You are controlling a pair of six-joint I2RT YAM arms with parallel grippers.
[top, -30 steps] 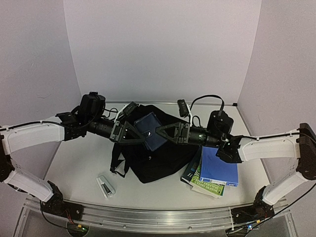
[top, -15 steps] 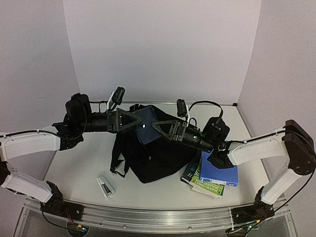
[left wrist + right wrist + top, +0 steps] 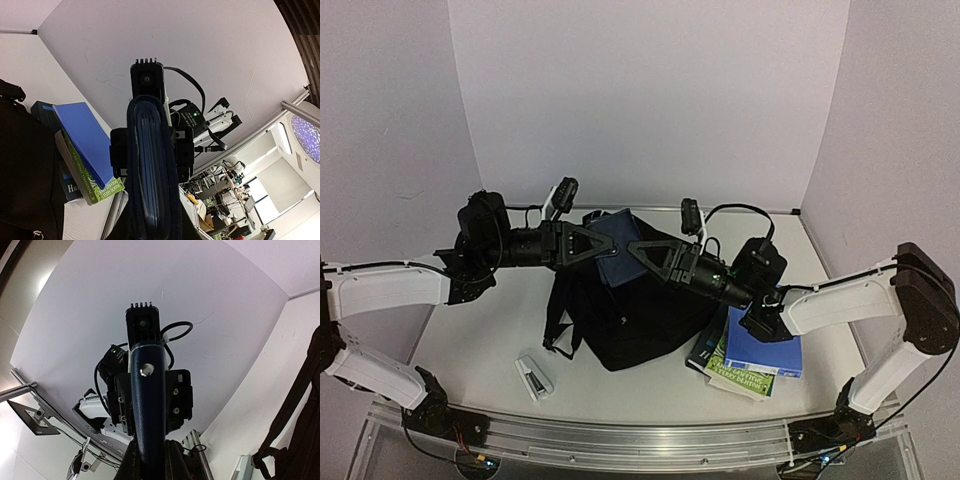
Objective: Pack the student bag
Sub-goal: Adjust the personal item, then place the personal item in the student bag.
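1. The black student bag [image 3: 620,325] lies mid-worktop [image 3: 480,330].
2. A navy wallet [image 3: 613,252] hangs above the bag's far end; the left fingers [image 3: 582,241] and right fingers [image 3: 656,257] each pinch an opposite edge.
3. The wallet and fingers cover the bag's far end.
4. A stack of books [image 3: 758,350] sits just beside the bag's right side.
5. A small white device [image 3: 533,378] lies towards the near edge.

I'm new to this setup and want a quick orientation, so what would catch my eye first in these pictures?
A dark navy fabric wallet is pinched from both sides by the left end effector and the right end effector, held aloft at centre. Right beneath it lies the large black fabric backpack, and a stack of books topped by a blue one sits at its right.
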